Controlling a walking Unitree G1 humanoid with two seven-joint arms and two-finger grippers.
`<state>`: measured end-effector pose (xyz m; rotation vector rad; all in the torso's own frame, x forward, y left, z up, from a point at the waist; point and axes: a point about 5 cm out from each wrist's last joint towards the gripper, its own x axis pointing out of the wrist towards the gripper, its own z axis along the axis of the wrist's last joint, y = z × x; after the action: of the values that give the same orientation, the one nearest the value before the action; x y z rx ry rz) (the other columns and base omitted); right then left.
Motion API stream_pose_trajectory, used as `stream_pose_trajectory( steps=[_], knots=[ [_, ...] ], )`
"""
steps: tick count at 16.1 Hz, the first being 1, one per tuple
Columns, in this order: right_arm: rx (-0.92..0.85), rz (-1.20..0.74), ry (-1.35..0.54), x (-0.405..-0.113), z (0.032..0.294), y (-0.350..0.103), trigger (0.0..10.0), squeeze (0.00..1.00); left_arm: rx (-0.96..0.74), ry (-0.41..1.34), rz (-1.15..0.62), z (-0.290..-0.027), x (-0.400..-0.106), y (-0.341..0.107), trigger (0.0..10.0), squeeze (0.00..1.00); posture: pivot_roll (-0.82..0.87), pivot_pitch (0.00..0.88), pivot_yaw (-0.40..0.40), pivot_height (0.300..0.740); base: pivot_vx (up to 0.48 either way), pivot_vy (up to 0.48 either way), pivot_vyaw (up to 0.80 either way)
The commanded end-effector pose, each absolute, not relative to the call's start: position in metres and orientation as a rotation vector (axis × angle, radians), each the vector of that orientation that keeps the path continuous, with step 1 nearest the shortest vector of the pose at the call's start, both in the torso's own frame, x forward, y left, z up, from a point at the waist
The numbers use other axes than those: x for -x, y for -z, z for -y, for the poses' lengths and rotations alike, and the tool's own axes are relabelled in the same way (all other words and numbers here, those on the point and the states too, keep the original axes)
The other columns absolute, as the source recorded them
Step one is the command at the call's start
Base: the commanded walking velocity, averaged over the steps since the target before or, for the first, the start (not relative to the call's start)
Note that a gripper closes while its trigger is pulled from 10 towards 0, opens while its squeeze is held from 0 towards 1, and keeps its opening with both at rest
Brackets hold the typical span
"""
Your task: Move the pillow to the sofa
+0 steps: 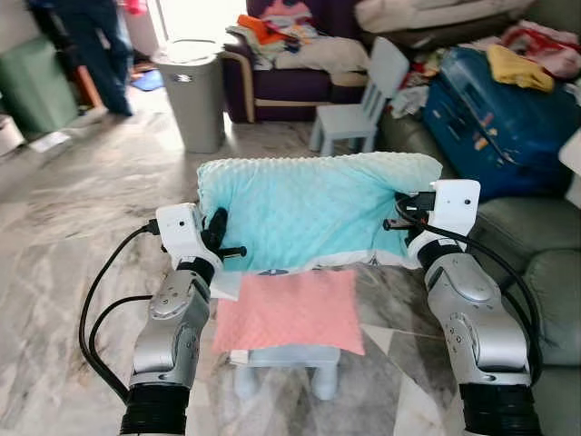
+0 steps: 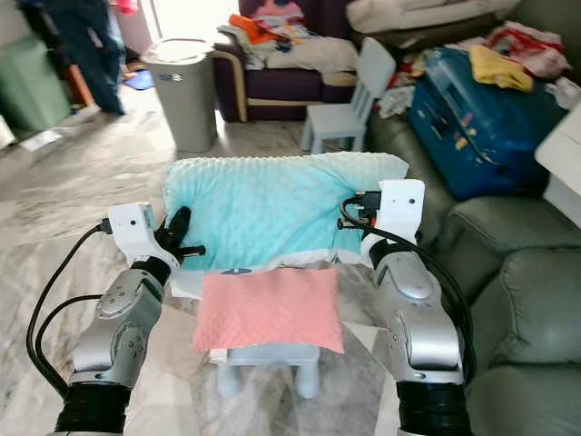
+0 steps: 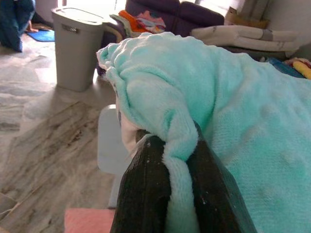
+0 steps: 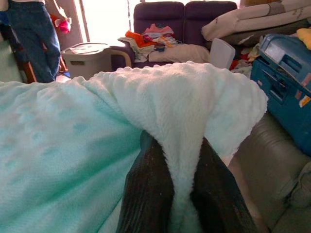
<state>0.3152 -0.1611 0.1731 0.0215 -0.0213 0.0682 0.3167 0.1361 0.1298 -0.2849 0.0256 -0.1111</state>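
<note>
Teal pillow (image 1: 309, 209) held up betw. both arms, long axis running left-right across the robot's front, broad face tilted up twd the camera. Left claw (image 3: 167, 194) pinched tight on a fold at pillow's left end; right claw (image 4: 182, 199) clamped same way on right end corner. Pillow hangs above a pink cushion (image 1: 289, 312) lying on a small stool (image 1: 286, 363). Grey sofa (image 1: 536, 245) just to the right, w/ blue suitcase (image 1: 495, 118) on it.

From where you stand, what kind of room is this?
Probably a lived-in living room: a purple sofa piled with clothes, a grey sofa on the right, and a bin on the marble floor.
</note>
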Motion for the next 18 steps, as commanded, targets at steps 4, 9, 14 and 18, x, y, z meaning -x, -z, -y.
stream_pose_trajectory(
  steps=[4, 9, 14, 18],
  knots=[
    [0.021, 0.078, -0.01, -0.3184, 0.1647, -0.1824, 10.0, 0.0, 0.314, 0.094, -0.048, -0.1358, -0.3184, -0.1307, 10.0, 0.0, -0.09, 0.0, 0.004, 0.74, 0.0, 0.0, 0.0],
    [0.056, 0.05, -0.05, -0.3159, 0.1643, -0.1796, 10.0, 0.0, 0.312, 0.112, -0.053, -0.1354, -0.3182, -0.13, 10.0, 0.0, -0.09, 0.0, 0.005, 0.74, 0.0, 0.0, 0.0],
    [0.021, 0.053, -0.07, -0.3163, 0.1642, -0.1816, 10.0, 0.0, 0.317, 0.112, -0.055, -0.1353, -0.3177, -0.1291, 10.0, 0.0, -0.09, 0.0, 0.001, 0.74, 0.0, 0.0, 0.0],
    [0.008, 0.052, -0.078, -0.3167, 0.1633, -0.1823, 10.0, 0.0, 0.319, 0.121, -0.054, -0.135, -0.3178, -0.1291, 10.0, 0.0, -0.09, 0.0, -0.001, 0.74, 0.0, 0.0, 0.0]
  ],
)
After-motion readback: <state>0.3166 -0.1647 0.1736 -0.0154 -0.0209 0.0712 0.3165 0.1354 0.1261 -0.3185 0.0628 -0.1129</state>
